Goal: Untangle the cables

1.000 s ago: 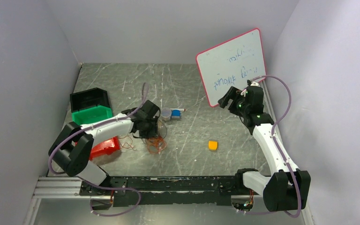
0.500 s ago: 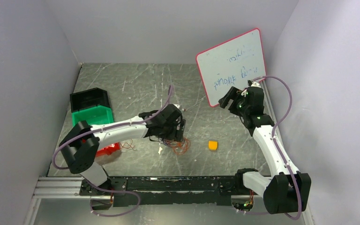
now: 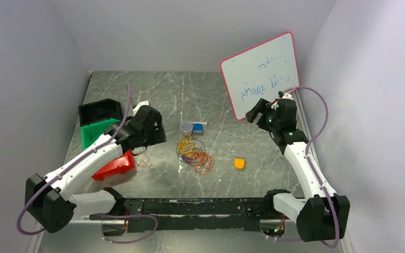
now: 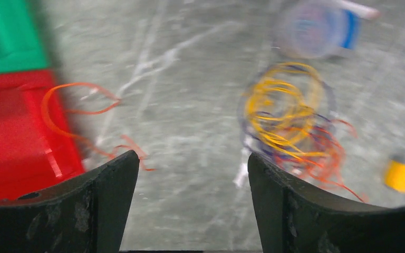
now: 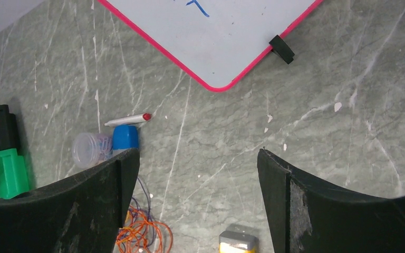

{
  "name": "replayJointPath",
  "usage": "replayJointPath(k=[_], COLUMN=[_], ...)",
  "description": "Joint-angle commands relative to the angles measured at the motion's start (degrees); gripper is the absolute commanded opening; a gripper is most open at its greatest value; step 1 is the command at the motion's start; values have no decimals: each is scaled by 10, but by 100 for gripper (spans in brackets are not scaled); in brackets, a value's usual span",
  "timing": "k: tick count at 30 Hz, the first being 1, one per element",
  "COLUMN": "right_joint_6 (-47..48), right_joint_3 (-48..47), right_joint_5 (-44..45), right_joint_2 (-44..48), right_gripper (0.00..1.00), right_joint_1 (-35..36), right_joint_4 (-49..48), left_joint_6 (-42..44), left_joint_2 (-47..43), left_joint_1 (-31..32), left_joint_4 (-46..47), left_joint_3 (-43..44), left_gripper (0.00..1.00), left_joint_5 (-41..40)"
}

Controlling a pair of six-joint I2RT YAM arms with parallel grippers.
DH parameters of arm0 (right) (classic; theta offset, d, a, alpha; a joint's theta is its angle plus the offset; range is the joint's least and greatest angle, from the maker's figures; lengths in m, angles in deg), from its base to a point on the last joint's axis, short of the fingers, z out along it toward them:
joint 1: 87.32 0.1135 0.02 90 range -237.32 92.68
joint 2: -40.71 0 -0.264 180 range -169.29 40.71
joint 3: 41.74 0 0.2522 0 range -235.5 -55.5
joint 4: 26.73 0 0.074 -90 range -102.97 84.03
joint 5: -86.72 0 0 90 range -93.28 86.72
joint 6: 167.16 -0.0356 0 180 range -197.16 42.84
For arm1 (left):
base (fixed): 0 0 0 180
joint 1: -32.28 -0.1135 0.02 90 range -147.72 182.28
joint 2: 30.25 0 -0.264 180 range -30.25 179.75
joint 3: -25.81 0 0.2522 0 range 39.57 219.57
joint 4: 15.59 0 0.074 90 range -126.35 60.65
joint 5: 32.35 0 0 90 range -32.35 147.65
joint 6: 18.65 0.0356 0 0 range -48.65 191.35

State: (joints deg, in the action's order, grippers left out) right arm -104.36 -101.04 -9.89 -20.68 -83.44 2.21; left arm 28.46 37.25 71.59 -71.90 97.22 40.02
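Tangled yellow-orange cables (image 4: 287, 121) on table (image 4: 190, 132), jaws spread

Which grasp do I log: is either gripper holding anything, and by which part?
Nothing is held. The left gripper and the right gripper are both open and empty; the cables lie loose on the table.

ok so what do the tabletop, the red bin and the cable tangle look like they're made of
Tabletop: stone or stone-print laminate, going by grey-green veining and a dull sheen; cannot tell which. Red bin: moulded plastic, uniform colour with soft glossy highlights. Cable tangle: probably plastic-coated wire, thin strands holding springy orange, yellow and dark loops.
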Motion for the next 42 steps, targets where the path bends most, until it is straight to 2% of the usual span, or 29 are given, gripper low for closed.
replayJointPath(k=[1,8,13,20,24,29,36,42], right_joint_6=[-7,1,-1,-24,-33,-35,-37,-34], right_joint_3=[6,-2,-1,0,-2,-4,-1,-5], right_joint_5=[1,5,12,13,19,25,25,26], right_joint_2=[-1,-7,-9,-12,-5,2,7,9], right_gripper=[85,85,85,84,84,84,84,84], right_joint_1=[5,6,6,6,6,7,7,7], right_joint_4=[-20,-10,-4,5,11,18,21,24], left_joint_6=[-26,-11,-10,-70,-130,-241,-378,-452], left_joint_2=[-4,15,27,53,89,139,184,220], left_joint_1=[-61,-130,-216,-354,-436,-497,-532,-540], left_joint_4=[-64,-40,-11,40,45,2,-38,-41], left_joint_3=[-50,-59,-31,37,86,144,175,173], left_gripper=[80,87,89,86,88,89,88,83], left_joint_5=[-23,-36,-55,-69,-45,-22,36,82])
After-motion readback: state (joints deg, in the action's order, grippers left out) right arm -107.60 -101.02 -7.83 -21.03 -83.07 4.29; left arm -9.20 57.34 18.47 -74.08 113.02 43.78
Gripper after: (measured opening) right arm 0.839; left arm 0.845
